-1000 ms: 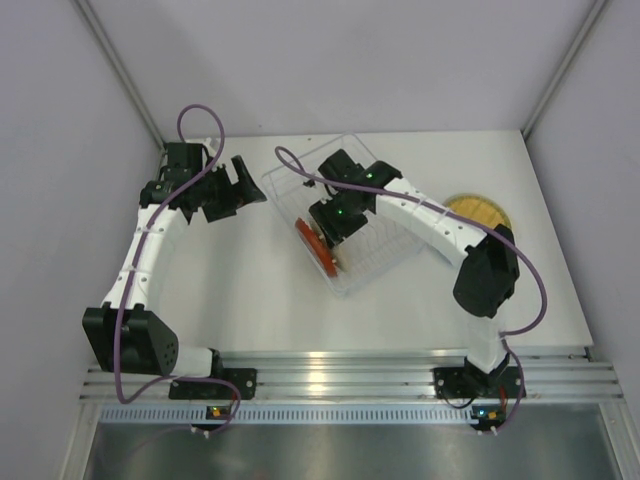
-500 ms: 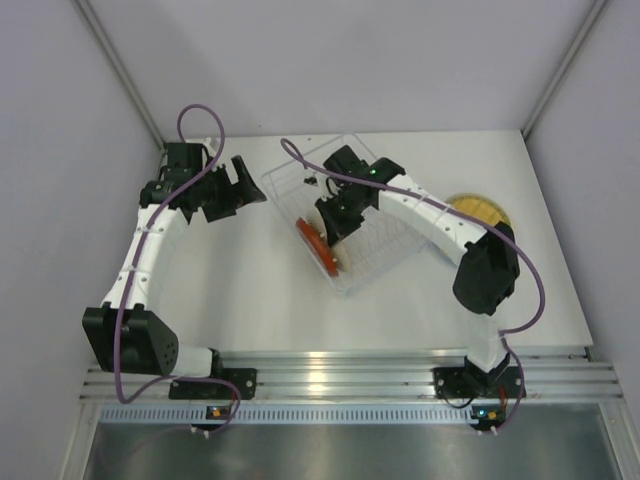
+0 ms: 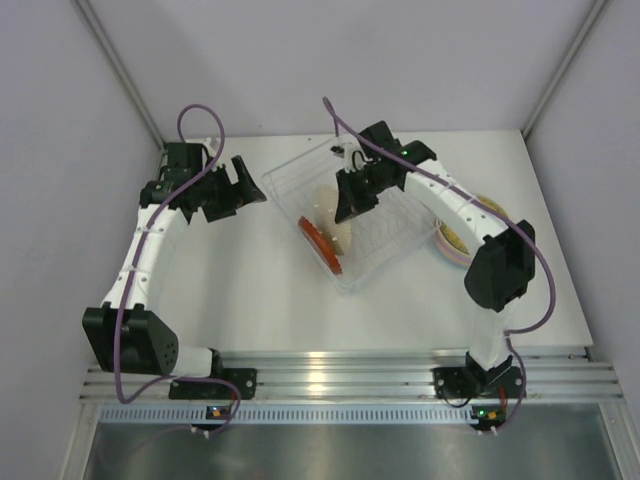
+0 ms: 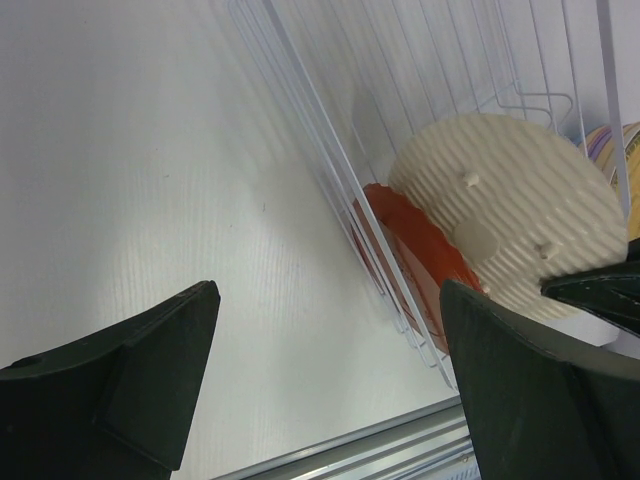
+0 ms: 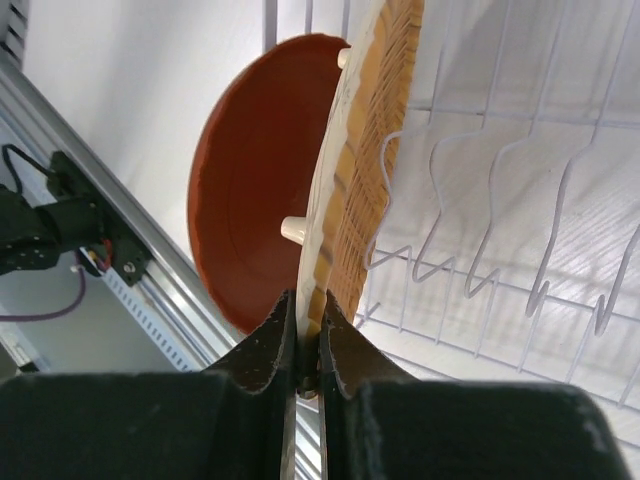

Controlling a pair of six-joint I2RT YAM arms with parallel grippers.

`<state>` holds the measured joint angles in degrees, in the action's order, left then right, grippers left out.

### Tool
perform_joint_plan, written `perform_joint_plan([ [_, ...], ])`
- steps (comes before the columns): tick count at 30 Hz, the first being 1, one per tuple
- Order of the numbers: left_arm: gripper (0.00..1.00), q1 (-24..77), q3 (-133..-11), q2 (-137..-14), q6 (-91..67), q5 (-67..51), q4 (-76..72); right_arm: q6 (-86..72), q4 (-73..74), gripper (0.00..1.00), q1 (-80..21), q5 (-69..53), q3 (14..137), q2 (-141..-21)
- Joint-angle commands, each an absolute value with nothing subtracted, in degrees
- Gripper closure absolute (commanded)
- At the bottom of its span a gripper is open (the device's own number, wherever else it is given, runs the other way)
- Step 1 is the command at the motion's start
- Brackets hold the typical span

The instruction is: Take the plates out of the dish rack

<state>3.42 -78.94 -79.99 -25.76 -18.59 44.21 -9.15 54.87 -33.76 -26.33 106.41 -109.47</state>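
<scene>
The clear dish rack [image 3: 385, 255] sits mid-table, turned at an angle. A red plate [image 3: 320, 245] stands on edge at its near-left end. My right gripper [image 3: 349, 203] is shut on the rim of a cream plate [image 3: 330, 215] and holds it upright, raised above the rack floor beside the red plate. In the right wrist view my right gripper [image 5: 305, 330] pinches the cream plate [image 5: 365, 140], with the red plate [image 5: 255, 190] just behind it. My left gripper [image 3: 243, 185] is open and empty, left of the rack. The left wrist view shows the cream plate [image 4: 510, 230], the red plate [image 4: 405, 255] and my left gripper [image 4: 330, 385].
A stack of plates [image 3: 455, 243] with a mustard top and a lavender rim lies on the table right of the rack, partly under my right forearm. It also peeks into the left wrist view [image 4: 612, 145]. Wire dividers [image 5: 500, 260] line the rack floor. An aluminium rail [image 3: 340, 365] runs along the near table edge.
My right gripper has lifted the cream plate a little and moved it slightly back. The forearm now covers part of the plate stack. The left arm has not moved.
</scene>
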Motion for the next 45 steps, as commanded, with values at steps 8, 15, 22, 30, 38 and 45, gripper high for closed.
perform_joint_plan([
  [8,0.03,3.60,-79.01,-78.57,-25.22,-19.25,43.95,-9.14,53.44,1.00,-25.14,-13.20,115.05,-99.15],
  [15,0.03,3.52,-78.66,-78.57,-25.31,-19.16,43.68,-10.63,54.83,1.00,-21.09,17.49,110.39,-92.38],
  [22,0.03,3.60,-78.31,-78.92,-25.66,-19.77,43.16,-11.69,64.06,1.00,-18.99,44.81,104.42,-93.07],
  [30,0.03,3.52,-78.31,-78.93,-25.75,-19.95,43.15,-12.66,62.93,1.00,-16.17,48.78,93.52,-97.90],
  [38,0.03,3.52,-78.66,-78.84,-25.49,-19.51,43.51,-12.57,61.35,1.00,-16.26,45.71,90.97,-102.74],
  [45,0.03,3.52,-78.84,-79.01,-25.49,-19.69,43.59,-12.13,62.49,0.77,-16.35,38.69,92.90,-100.29],
])
